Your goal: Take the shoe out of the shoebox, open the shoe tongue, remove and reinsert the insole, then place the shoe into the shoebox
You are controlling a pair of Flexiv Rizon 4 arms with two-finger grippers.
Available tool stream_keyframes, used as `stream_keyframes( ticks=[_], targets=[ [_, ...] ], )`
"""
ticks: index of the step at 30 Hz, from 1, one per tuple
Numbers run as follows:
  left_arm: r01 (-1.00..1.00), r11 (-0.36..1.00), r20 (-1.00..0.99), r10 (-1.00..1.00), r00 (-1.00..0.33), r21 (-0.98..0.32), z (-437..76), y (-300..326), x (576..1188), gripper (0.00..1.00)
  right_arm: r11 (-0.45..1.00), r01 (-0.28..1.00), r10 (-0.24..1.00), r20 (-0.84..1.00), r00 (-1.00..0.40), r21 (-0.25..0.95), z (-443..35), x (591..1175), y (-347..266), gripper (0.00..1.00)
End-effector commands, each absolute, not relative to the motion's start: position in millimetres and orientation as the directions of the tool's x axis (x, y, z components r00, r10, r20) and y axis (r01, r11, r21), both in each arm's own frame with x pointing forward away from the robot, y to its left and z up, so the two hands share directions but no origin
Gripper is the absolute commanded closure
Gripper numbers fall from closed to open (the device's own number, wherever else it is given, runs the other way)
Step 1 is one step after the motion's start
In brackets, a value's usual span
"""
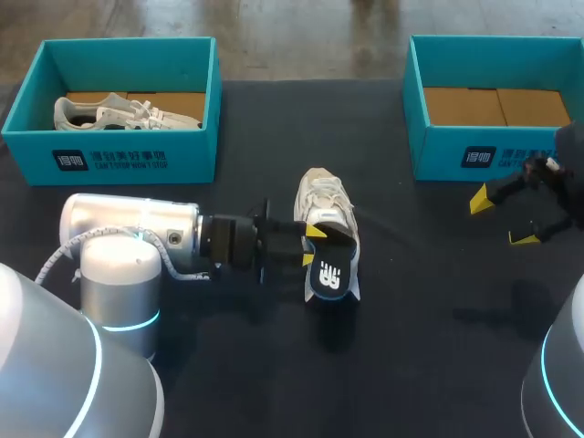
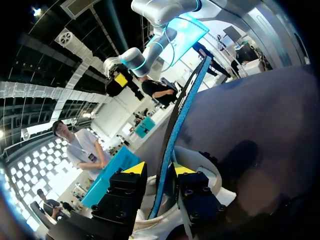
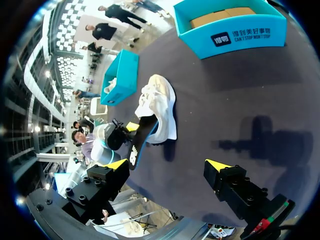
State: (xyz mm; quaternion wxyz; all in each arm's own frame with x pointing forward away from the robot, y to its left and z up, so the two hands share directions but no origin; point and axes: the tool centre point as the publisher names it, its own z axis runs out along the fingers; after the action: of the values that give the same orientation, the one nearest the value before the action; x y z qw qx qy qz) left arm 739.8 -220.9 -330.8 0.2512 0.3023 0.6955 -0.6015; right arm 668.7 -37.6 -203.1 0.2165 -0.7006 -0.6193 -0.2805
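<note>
White shoe (image 1: 327,203) lies at frame centre; left gripper (image 1: 312,245) is part open around its dark, blue-edged insole (image 1: 330,274). Only the left wrist view shows a gap between fingers (image 2: 125,192) and insole. Right gripper (image 1: 501,219), frame right, is open.

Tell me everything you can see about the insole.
The insole is thin, black on its face with a white logo and a blue edge. One end sits in the white shoe opening; the other juts past the heel, raised. The left gripper is part open around it, a finger on each side.
</note>
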Motion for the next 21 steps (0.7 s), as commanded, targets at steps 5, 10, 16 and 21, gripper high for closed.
stream_keyframes(
  ticks=[5, 10, 16, 21],
  targets=[
    [0.726, 0.116, -0.715, 0.131, -0.687, -0.677, -323.9, -216.2, 734.5, 0.73, -0.141, 0.989, 0.749, 0.659, 0.077, 0.045, -203.4, 667.8, -36.9, 0.0],
    [0.734, 0.123, -0.717, 0.158, -0.679, -0.668, -321.0, -217.8, 732.2, 0.76, -0.141, 0.989, 0.749, 0.659, 0.077, 0.045, -203.4, 667.8, -36.9, 0.0],
    [0.736, 0.133, -0.714, 0.181, -0.677, -0.664, -323.3, -219.4, 730.8, 0.76, -0.141, 0.989, 0.749, 0.659, 0.077, 0.045, -203.4, 667.8, -36.9, 0.0],
    [0.736, 0.14, -0.713, 0.184, -0.677, -0.663, -324.5, -219.9, 731.1, 0.96, -0.141, 0.989, 0.749, 0.659, 0.077, 0.045, -203.4, 667.8, -36.9, 0.0]
  ],
)
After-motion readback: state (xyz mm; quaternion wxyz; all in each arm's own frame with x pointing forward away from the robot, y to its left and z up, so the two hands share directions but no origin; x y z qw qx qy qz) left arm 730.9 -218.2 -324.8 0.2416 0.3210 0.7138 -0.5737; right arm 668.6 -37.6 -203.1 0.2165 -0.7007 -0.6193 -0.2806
